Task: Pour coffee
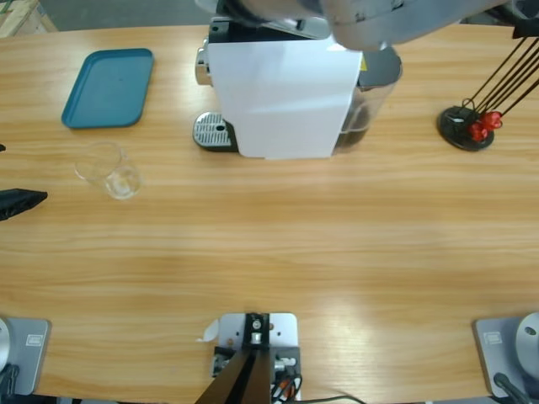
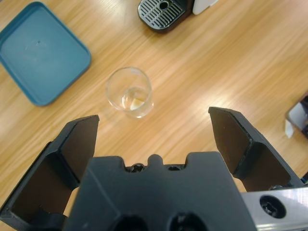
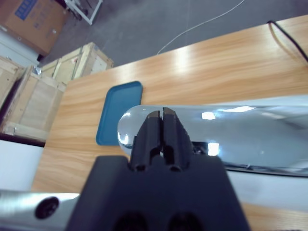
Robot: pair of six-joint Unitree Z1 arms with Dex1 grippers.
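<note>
The left gripper [image 2: 154, 139], jaws spread wide and holding nothing, hovers near an empty clear glass [image 2: 130, 91] by the table's [image 1: 337, 252] left edge. The right gripper [image 3: 161, 118], jaws pressed together, moves over the coffee machine's [image 1: 278, 97] chrome lever [image 3: 250, 132]. No coffee appears yet; brewing and pouring seem still ahead.

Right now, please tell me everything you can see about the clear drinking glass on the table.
The glass is small, clear and round, standing upright on the wooden table with its mouth open. It looks nearly empty; only a faint pale trace shows at its bottom. It stands beside the blue tray, apart from it, and short of the coffee machine's drip grille. Nothing touches it; the left gripper is near it, jaws open.
</note>
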